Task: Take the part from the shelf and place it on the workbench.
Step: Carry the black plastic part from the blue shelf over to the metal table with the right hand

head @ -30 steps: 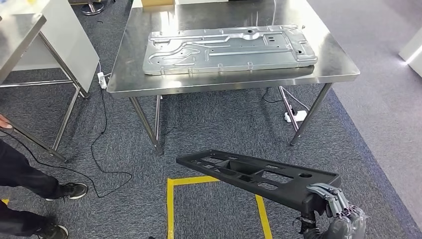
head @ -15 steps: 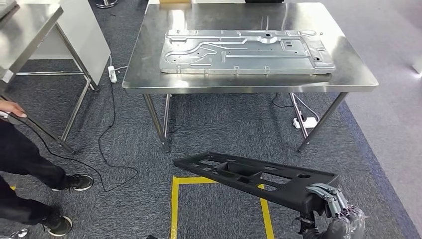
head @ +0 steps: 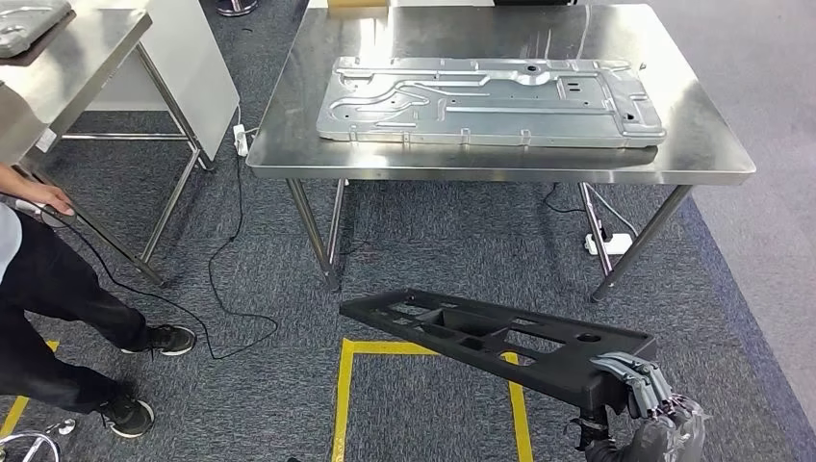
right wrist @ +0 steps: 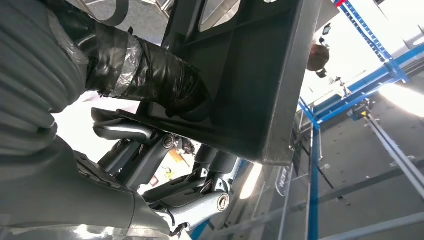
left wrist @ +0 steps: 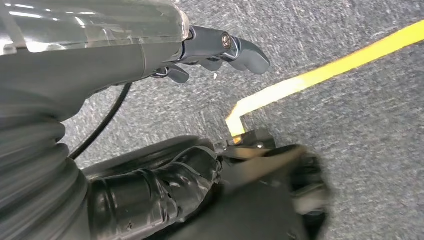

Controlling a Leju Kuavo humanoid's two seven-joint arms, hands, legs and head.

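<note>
Right hand [head: 647, 399] is gripping the black part [head: 496, 339] by its near end, fingers [head: 630, 371] curling over the top edge; part is hanging level over the carpet, well short of the bench [head: 289, 135]. Left hand [left wrist: 220, 47] is hanging over the carpet, fingers open, holding nothing.

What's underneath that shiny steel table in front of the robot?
Under the steel table lie grey carpet, a black cable and a white power strip by its right legs. The tabletop hides whatever lies farther back.
</note>
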